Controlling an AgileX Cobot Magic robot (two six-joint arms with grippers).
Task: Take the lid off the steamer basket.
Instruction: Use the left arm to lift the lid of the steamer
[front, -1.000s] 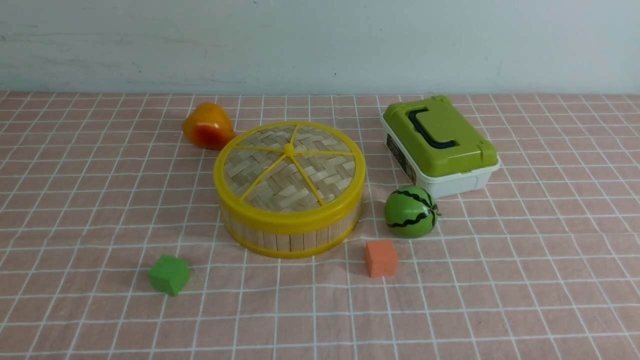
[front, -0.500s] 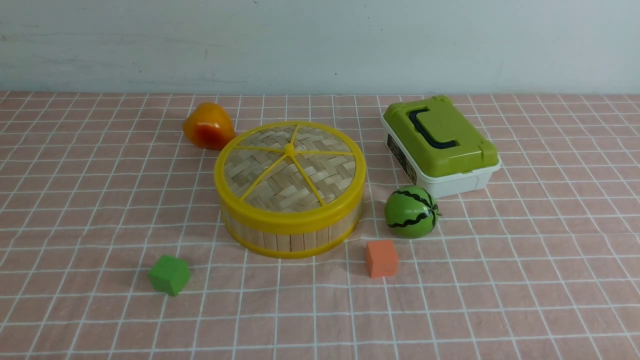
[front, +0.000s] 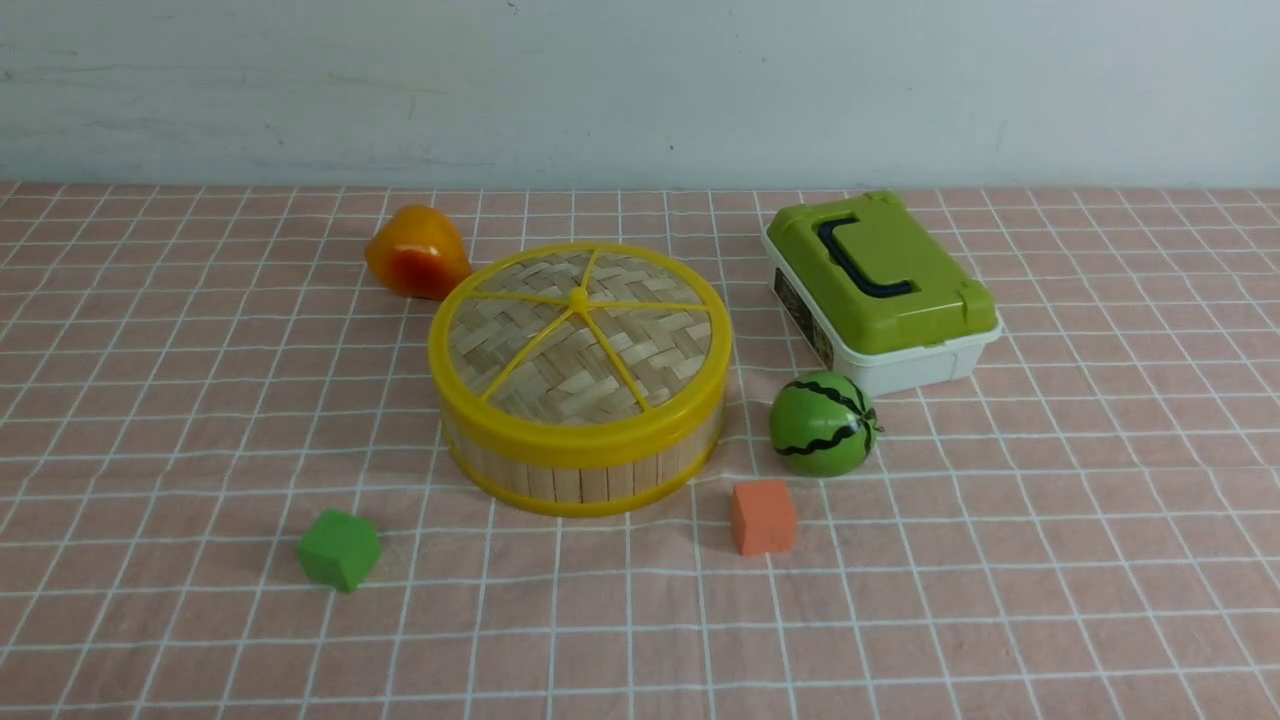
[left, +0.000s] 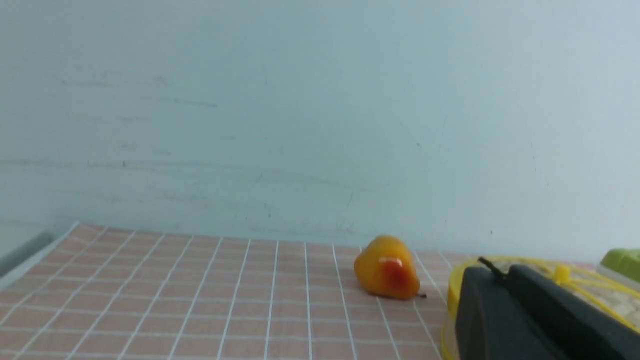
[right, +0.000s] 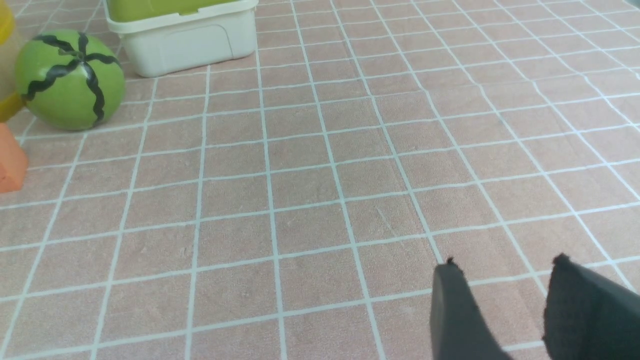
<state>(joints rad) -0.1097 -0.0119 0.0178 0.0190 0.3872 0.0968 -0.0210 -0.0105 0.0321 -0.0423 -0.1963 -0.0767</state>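
The steamer basket (front: 585, 478), pale bamboo slats between yellow rims, stands mid-table. The lid (front: 580, 335), woven bamboo with yellow spokes and a small centre knob, sits flat on top of it. Neither arm shows in the front view. In the left wrist view my left gripper (left: 502, 272) is shut with nothing between its black fingers; it hangs on the near side of the lid (left: 590, 287), apart from it. My right gripper (right: 505, 262) is open above bare checked cloth, well to the right of the basket.
An orange-yellow toy pear (front: 415, 250) lies behind the basket's left side. A toy watermelon (front: 822, 423) and an orange cube (front: 762, 516) sit to its right. A white box with a green lid (front: 880, 280) is at the back right. A green cube (front: 338, 548) lies front left.
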